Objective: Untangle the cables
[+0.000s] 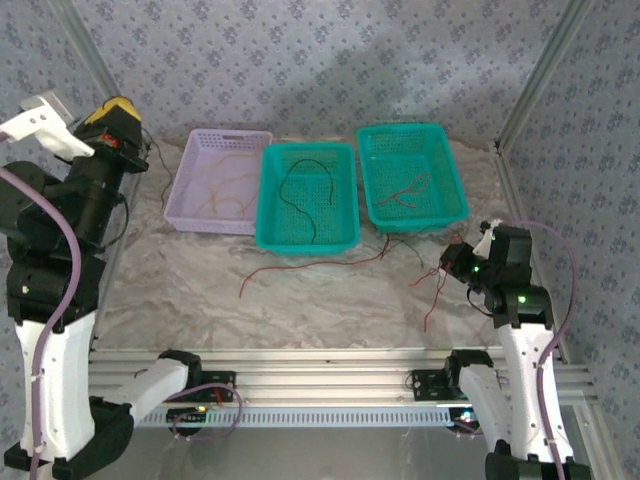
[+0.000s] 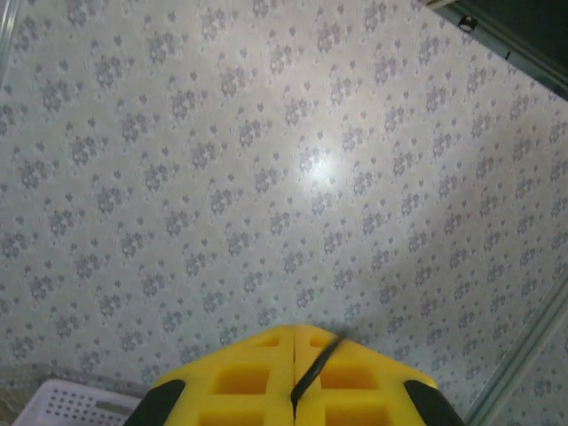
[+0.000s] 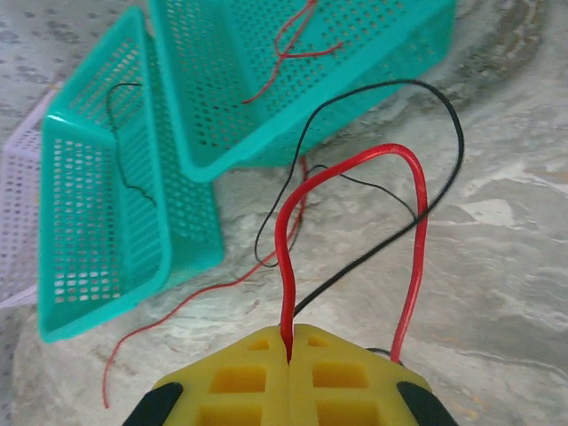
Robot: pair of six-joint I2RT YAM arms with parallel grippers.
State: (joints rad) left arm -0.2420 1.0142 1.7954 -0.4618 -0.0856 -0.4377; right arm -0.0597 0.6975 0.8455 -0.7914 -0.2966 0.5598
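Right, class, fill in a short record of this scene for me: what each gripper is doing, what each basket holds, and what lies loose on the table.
left gripper: raised high, shut on a thin black strand
right gripper: low over the table, shut on a looped red wire
lilac basket: pale and orange wires
middle teal basket: one black wire
right teal basket: red wires
table: a long red wire and a loose black wire, in front of the baskets

Soft even light (glare patch on wallpaper (image 2: 312, 167)), mostly sharp.
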